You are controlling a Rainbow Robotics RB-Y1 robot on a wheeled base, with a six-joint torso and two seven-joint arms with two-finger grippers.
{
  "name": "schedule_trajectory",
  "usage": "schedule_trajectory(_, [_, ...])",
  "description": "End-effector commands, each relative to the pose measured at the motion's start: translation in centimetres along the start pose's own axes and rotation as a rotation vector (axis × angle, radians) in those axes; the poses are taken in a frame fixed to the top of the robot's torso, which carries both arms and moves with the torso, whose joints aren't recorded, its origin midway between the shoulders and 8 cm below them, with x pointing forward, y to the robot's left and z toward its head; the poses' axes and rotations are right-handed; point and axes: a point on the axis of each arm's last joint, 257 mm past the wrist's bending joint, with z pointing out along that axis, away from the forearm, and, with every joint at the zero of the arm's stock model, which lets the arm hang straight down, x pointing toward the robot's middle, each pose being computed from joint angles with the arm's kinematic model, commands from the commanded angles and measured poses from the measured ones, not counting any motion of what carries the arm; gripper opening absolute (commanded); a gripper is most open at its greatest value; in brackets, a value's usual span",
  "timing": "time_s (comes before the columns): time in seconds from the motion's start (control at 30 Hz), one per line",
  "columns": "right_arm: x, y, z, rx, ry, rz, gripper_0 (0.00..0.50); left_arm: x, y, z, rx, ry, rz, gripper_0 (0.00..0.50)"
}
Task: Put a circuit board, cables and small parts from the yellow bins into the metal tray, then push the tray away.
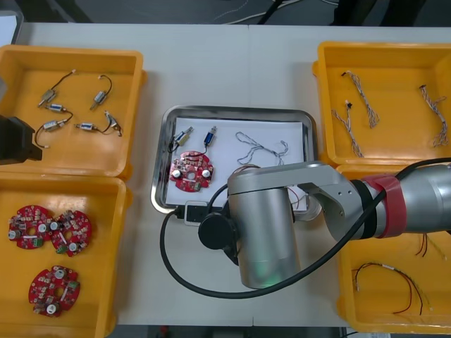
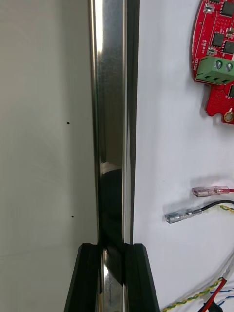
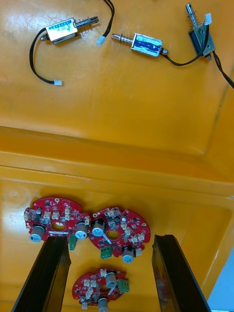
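Observation:
The metal tray (image 1: 237, 113), white inside, holds a round red circuit board (image 1: 192, 171), two small metal parts (image 1: 184, 137) and thin cables (image 1: 261, 149). My right arm (image 1: 282, 211) lies across its near edge and hides the gripper there. In the right wrist view my right gripper (image 2: 113, 253) is shut on the tray's shiny rim (image 2: 109, 122), one black finger (image 2: 90, 278) on each side; the board (image 2: 214, 58) and cable ends (image 2: 209, 191) lie inside. My left gripper (image 3: 108, 238) hangs open over the left bins, above circuit boards (image 3: 119, 231); it is at the left edge (image 1: 21, 141).
The far left yellow bin (image 1: 134, 63) holds several small metal parts (image 3: 146, 44); the near left bin (image 1: 116, 211) holds three boards. The far right bin (image 1: 324, 84) holds twisted cables, the near right bin (image 1: 345, 282) red and black ones. Bare table (image 1: 225, 63) lies beyond the tray.

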Motion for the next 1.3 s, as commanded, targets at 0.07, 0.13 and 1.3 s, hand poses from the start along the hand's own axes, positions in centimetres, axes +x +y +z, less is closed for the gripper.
schedule_trajectory(0.07, [-0.3,-3.0,-0.5,0.065,-0.013,-0.077,0.000,-0.5,1.6,-1.4,-0.042,-0.021,0.096,0.500])
schedule_trajectory(0.13, [-0.5,-3.9,-0.4,0.078,-0.012,-0.080,0.000,-0.5,1.6,-1.4,-0.042,-0.021,0.096,0.500])
schedule_trajectory(1.3, [-0.7,-11.8,1.1,0.198,-0.011,-0.122,0.000,-0.5,1.6,-1.4,-0.042,-0.021,0.096,0.500])
